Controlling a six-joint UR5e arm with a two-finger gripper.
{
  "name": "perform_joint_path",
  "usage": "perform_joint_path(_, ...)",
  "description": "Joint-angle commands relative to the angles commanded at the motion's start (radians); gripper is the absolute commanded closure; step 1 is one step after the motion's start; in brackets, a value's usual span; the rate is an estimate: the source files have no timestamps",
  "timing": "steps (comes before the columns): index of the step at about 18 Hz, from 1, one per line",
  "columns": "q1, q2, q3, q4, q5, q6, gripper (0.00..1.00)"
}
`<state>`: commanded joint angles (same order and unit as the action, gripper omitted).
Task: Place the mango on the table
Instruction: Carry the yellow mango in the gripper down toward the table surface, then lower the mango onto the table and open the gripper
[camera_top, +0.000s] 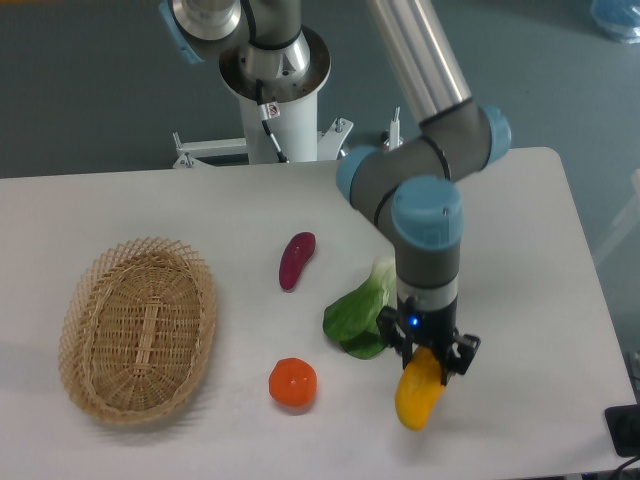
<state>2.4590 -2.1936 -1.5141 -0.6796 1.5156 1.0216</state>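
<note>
The mango (416, 398) is a yellow fruit with an orange upper end, hanging nearly upright at the front right of the white table (520, 250). My gripper (425, 362) points down at a slant and is shut on the mango's orange upper end. The mango's lower tip is close to the tabletop; whether it touches cannot be told. Its top is hidden between the fingers.
A green leafy vegetable (361, 318) lies just left of the gripper. An orange-red round fruit (292, 383) sits further left. A purple vegetable (296, 259) lies behind them. A woven wicker basket (138, 328) stands at the left. The table's front edge is near the mango.
</note>
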Motion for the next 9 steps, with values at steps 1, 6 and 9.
perform_joint_path(1, -0.002, 0.000, -0.008, 0.000, 0.002, 0.000, 0.43)
perform_joint_path(6, -0.012, -0.012, -0.021, 0.000, 0.002, 0.000, 0.39)
perform_joint_path(9, -0.012, -0.021, -0.020, 0.002, 0.002, 0.002, 0.39)
